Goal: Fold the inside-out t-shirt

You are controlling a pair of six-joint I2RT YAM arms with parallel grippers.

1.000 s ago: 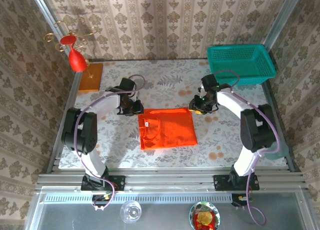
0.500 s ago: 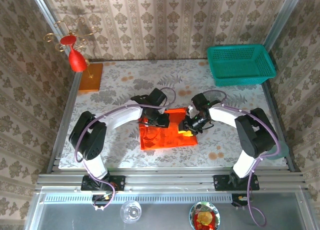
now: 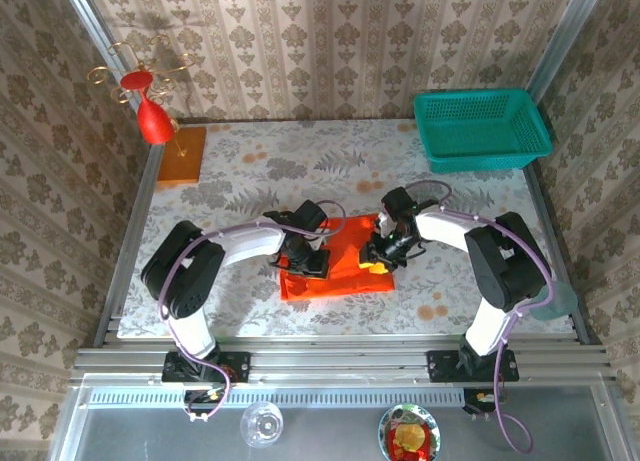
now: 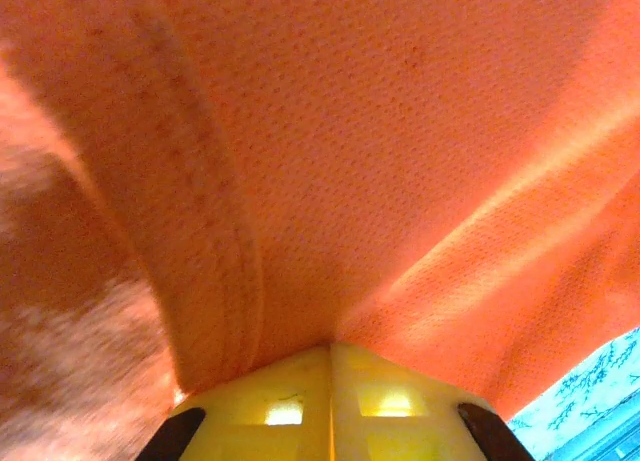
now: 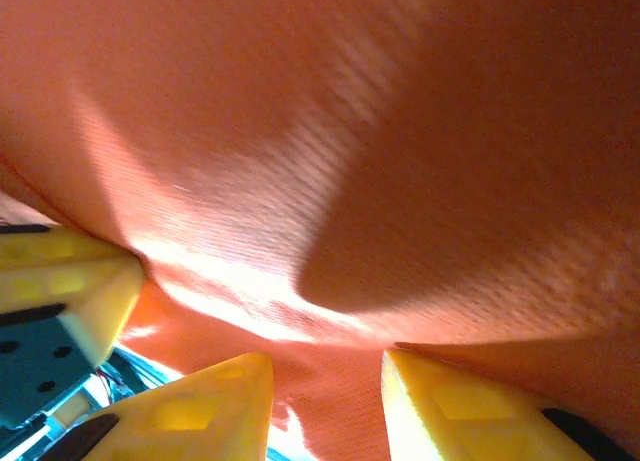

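Top view: inside-out t-shirt (image 3: 340, 279) at frame centre on the table (image 3: 230, 181), as a folded orange-red block, near edge straight and close to the table's lower edge, far edge ragged and raised at both upper corners. Open patterned table to left and right of the cloth and across the whole upper half; green basket (image 3: 480, 131) in the upper right corner, red ornament (image 3: 150, 121) and orange board (image 3: 182, 156) in the upper left, all well apart from the cloth. Left arm bent low, sweeping in from the lower left, left pincer (image 3: 308, 259) down on the shirt's lower left part. Right arm curving in from the lower right, right pincer (image 3: 382, 257) down over the shirt's right part. Left wrist view: orange cloth (image 4: 400, 131) overhead with a stitched band down the left; left pincer (image 4: 330, 381) closed tight, yellow fingers flush together, cloth running up from the tips. Right wrist view: cloth (image 5: 400, 131) tented above; right pincer (image 5: 325, 376) partly apart, nothing gripped between its yellow fingers (image 5: 200, 406).
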